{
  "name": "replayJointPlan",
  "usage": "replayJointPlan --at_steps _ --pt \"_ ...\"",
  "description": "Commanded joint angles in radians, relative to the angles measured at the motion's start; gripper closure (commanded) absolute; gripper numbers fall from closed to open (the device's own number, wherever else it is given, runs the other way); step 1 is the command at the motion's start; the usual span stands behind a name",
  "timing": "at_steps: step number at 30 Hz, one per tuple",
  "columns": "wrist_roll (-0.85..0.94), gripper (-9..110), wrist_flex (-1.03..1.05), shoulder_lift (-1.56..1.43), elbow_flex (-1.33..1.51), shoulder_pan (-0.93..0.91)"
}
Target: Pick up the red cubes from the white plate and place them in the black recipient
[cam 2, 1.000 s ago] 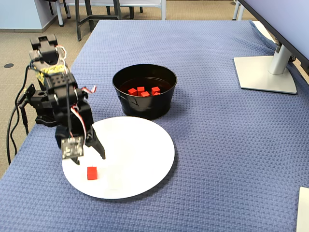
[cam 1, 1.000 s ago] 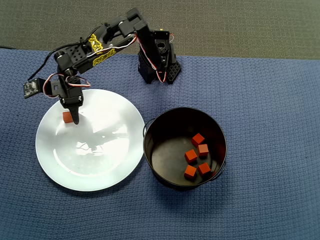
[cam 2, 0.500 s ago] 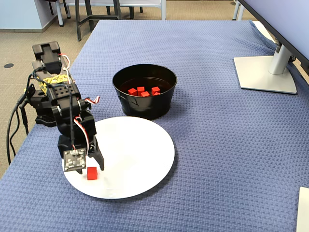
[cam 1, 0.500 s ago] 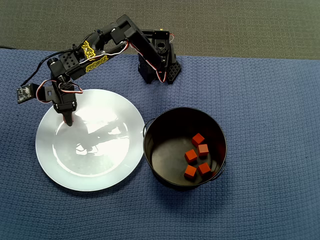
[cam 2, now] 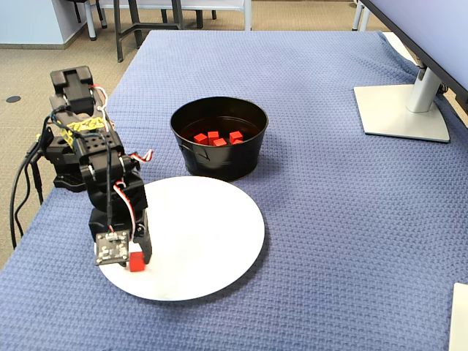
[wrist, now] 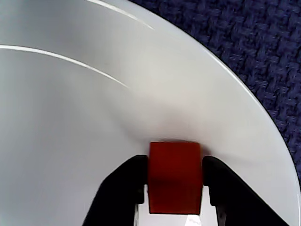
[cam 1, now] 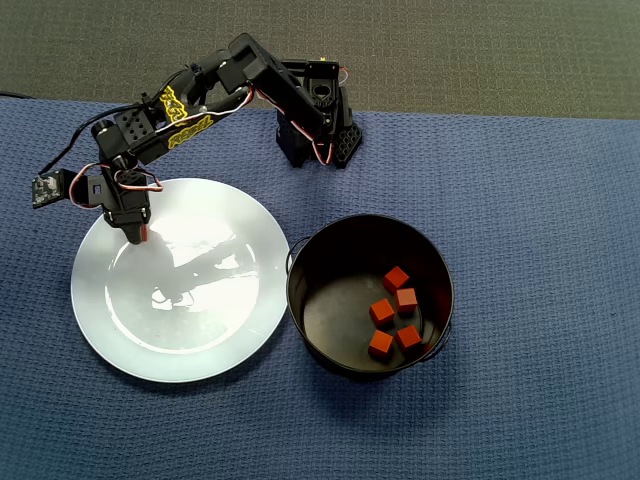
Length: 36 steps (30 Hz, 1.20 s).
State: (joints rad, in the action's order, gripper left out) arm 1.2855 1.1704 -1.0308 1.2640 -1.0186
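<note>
Last cube gripped at the plate's edge

Overhead view: the arm reaches out bent over the white plate [cam 1: 175, 290]; five red cubes [cam 1: 394, 312] lie in the black recipient [cam 1: 369, 294]. Wrist view: the pincer [wrist: 173, 183] is closed against the last cube [wrist: 174, 176]; lift straight up before swinging. Fixed view: the wrist points steeply down.

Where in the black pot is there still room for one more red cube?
The pot has bare floor on its left half in the overhead view, between the wall and the five cubes. The right side is crowded. The plate is nearly all bare too; only the gripper, jaws at the last cube, sits at its rim.
</note>
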Motion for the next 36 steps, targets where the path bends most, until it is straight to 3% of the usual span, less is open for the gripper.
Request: replayJointPlan --at_steps 1,12,19,25,27,29,30,33,36 --pt "-0.040 101 -0.002 -0.028 -0.060 0.003" --pt "-0.359 101 0.109 -0.433 -0.029 0.183" --pt "-0.807 102 0.170 -0.761 0.107 0.534" --pt "-1.057 102 0.140 -0.956 0.359 0.910" --pt "-1.088 97 0.109 -0.997 0.446 1.011" --pt "-1.062 71 0.081 -1.040 0.546 1.106" --pt "-1.043 63 0.077 -1.062 0.581 1.131" --pt "-1.023 62 0.071 -1.108 0.598 1.108" --pt "-0.985 71 0.086 -1.134 0.583 0.988"
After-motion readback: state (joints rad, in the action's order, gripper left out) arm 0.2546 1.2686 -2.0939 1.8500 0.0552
